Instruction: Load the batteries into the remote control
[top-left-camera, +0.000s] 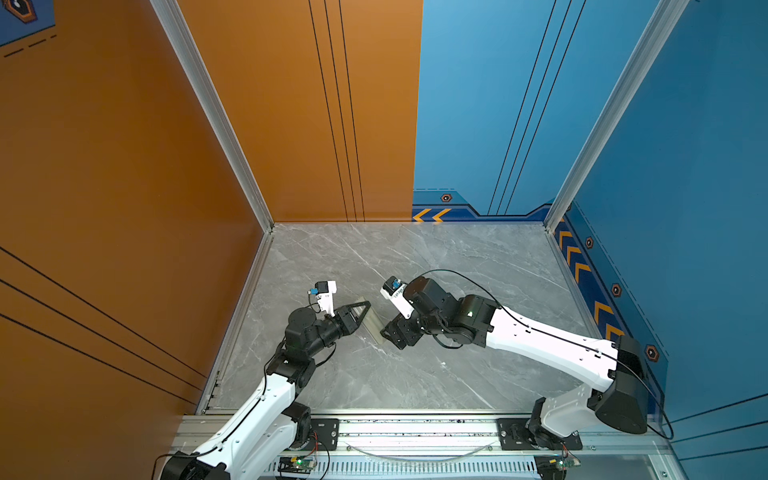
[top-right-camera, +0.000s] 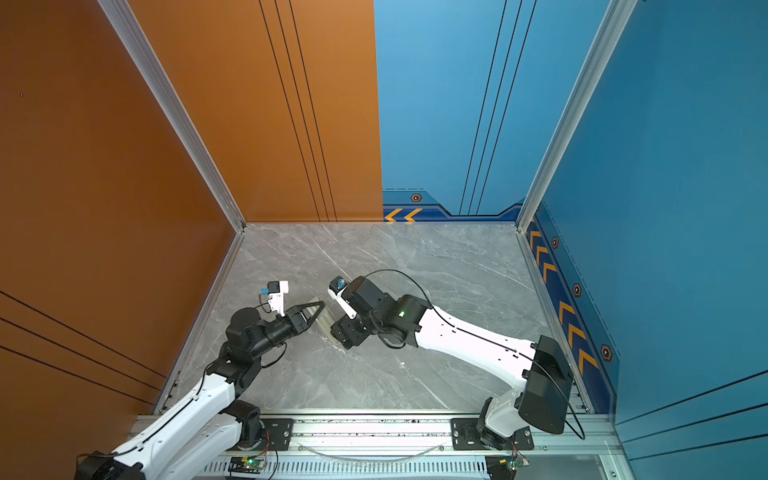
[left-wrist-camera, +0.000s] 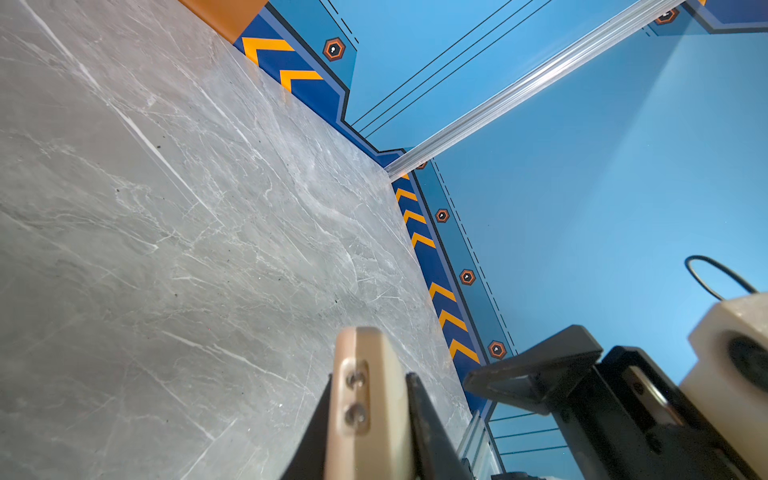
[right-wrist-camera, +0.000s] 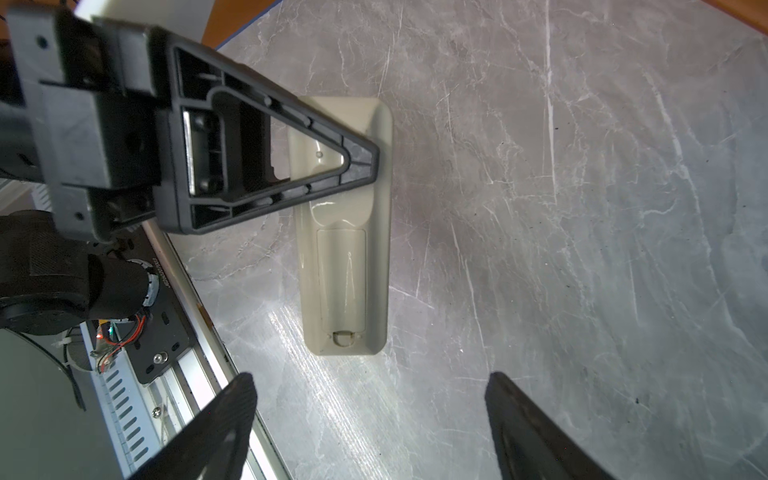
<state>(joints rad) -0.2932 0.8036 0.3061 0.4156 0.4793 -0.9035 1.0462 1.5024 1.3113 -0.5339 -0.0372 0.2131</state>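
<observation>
Right at the bottom edge of both top views, the metal rail (top-left-camera: 415, 428) carries the two arm bases. Just above it, in the lower middle of the frame, the left gripper (top-left-camera: 365, 309) is clamped on one end of the remote control (top-left-camera: 371, 322). The left wrist view shows it plainly: the cream end of the remote is pinched between two black fingers (left-wrist-camera: 428, 424). The right gripper (right-wrist-camera: 372, 384) hangs just beside the remote's other end, jaws wide apart, nothing between them. In the right wrist view the remote shows its back, with the battery cover (right-wrist-camera: 341, 278) in place. The remote does not touch the grey marble counter (top-left-camera: 457, 266). Beyond, at the top of the frame, there is an orange wall (top-left-camera: 291, 104) on the left and a blue wall (top-left-camera: 478, 104) on the right.
</observation>
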